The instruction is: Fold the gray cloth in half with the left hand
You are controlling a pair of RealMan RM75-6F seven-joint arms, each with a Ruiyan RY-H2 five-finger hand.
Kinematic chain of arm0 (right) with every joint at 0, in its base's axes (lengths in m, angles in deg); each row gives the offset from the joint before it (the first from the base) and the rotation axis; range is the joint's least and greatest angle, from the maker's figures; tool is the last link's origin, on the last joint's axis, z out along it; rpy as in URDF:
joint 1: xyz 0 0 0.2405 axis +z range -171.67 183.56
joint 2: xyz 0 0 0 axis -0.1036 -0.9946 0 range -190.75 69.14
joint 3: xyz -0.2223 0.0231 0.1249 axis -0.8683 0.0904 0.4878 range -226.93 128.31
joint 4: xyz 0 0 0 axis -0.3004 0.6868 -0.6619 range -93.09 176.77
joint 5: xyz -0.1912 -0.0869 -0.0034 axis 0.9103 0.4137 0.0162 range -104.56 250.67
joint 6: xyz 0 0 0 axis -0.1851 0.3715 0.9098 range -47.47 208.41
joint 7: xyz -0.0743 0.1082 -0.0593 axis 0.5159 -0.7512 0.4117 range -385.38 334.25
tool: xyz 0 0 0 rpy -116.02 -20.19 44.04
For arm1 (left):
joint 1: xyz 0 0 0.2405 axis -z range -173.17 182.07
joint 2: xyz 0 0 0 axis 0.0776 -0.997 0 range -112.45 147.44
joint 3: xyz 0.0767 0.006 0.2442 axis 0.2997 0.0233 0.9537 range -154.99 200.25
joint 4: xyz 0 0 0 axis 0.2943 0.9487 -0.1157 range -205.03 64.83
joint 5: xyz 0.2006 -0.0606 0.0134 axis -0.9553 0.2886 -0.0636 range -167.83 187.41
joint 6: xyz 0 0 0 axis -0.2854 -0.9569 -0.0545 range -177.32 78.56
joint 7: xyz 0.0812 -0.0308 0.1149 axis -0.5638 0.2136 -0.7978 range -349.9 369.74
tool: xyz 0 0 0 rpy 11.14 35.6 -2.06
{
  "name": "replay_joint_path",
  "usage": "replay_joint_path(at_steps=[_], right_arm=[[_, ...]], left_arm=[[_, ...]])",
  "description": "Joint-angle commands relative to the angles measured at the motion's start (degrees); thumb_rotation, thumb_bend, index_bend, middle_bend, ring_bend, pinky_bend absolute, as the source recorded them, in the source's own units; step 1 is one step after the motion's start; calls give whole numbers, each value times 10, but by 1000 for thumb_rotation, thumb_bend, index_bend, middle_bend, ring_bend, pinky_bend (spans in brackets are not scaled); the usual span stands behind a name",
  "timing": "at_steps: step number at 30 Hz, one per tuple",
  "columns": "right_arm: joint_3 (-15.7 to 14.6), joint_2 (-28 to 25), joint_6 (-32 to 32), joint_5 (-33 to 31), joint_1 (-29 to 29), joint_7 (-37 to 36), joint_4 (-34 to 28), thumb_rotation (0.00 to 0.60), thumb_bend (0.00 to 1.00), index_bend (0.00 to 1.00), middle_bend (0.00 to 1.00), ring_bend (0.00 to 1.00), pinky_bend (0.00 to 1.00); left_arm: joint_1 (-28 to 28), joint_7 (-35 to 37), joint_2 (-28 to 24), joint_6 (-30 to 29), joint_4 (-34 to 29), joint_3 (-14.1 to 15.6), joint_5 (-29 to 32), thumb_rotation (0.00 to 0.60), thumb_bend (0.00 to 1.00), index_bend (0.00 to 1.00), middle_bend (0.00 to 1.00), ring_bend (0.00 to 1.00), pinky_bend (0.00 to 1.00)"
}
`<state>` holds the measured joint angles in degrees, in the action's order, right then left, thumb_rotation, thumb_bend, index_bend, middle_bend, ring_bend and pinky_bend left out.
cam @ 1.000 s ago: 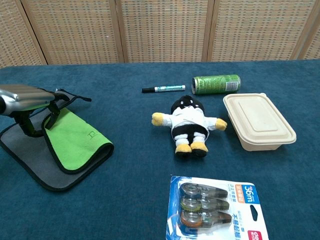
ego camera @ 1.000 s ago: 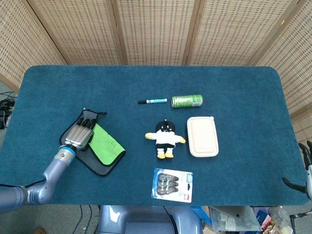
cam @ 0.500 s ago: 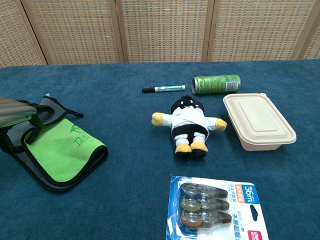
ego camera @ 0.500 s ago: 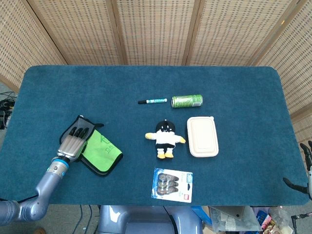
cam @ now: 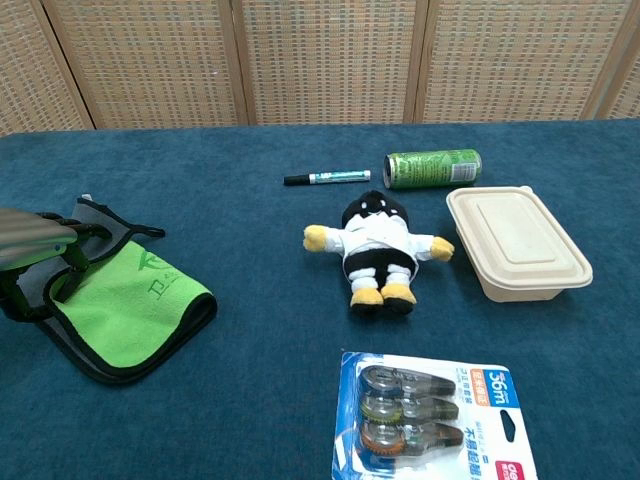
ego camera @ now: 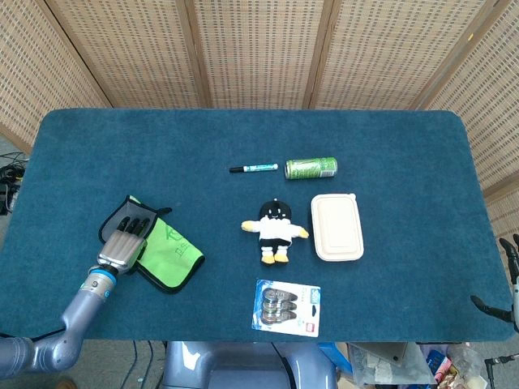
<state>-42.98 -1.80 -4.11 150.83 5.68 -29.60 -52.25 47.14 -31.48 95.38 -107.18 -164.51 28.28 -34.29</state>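
Gray cloth: a gray fabric square with a bright green inner face and dark edging point(ego camera: 166, 254) point(cam: 125, 308) lies doubled over on the near left part of the table, green side up, with a gray layer showing under it along its edges.
Left hand: the silver left hand point(ego camera: 126, 239) point(cam: 30, 240) lies over the left edge of the cloth, its dark fingers point(ego camera: 131, 222) stretched out side by side and pointing away from the robot; in the chest view the fingers point(cam: 62, 262) curl down around the raised gray hem, so the hand seems to hold that edge, though the grip itself is partly hidden.
Right hand: only a few dark fingertips of the right hand point(ego camera: 511, 275) show at the right border of the head view, past the table edge; they are spread open.
Table: a dark blue carpeted tabletop point(ego camera: 405, 146) point(cam: 250, 400), with woven wicker screens point(ego camera: 259, 49) point(cam: 330, 60) standing behind it.
Marker: a thin black and teal marker pen point(ego camera: 253, 168) point(cam: 327, 178) lies just left of a green drink can on its side point(ego camera: 310, 168) point(cam: 433, 167).
Plush: a black and white plush figure with yellow hands and feet point(ego camera: 275, 230) point(cam: 375, 250) lies face up at the centre.
Box: a beige lidded rectangular food container point(ego camera: 336, 226) point(cam: 515, 241) sits just right of the plush.
Pack: a blue blister card of correction tapes point(ego camera: 287, 306) point(cam: 430, 415) lies nearest the robot, below the plush.
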Motion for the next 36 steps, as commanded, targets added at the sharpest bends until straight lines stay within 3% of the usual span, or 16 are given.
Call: replay_joint_path(at_steps=[1,17,23,26,29,31,36], right_arm=[[0,0,-1,0,0,0,0,600,0,0,0,0,0],[-1,-1,-1,1,-1,1,-2,600,0,0,0,0,0],[-1,0,-1,0,-1,2,-2,600,0,0,0,0,0],[-1,0,-1,0,0,2,-2,600,0,0,0,0,0],[-1,0,-1,0,0,2,-2,600,0,0,0,0,0],[-1,0,-1,1,-1,3,-2,600,0,0,0,0,0],[-1,-1,-1,2,-1,3,-4,600,0,0,0,0,0]], left_arm=[[-2,-2,-2,-2,-2,1,-1,600,762,712,0,0,0],[-10,-9,-4,4,5,2,4,600,763,711,0,0,0],[-10,-9,-3,9,4,3,-3,600,762,654,0,0,0],[-10,-11,-4,11,4,4,-3,600,763,554,0,0,0],[-11,-14,-7,9,1,5,-2,600,725,239,0,0,0],[-11,-15,-12,12,-4,6,2,600,602,28,0,0,0],[-12,-16,-28,9,-22,8,2,600,428,0,0,0,0]])
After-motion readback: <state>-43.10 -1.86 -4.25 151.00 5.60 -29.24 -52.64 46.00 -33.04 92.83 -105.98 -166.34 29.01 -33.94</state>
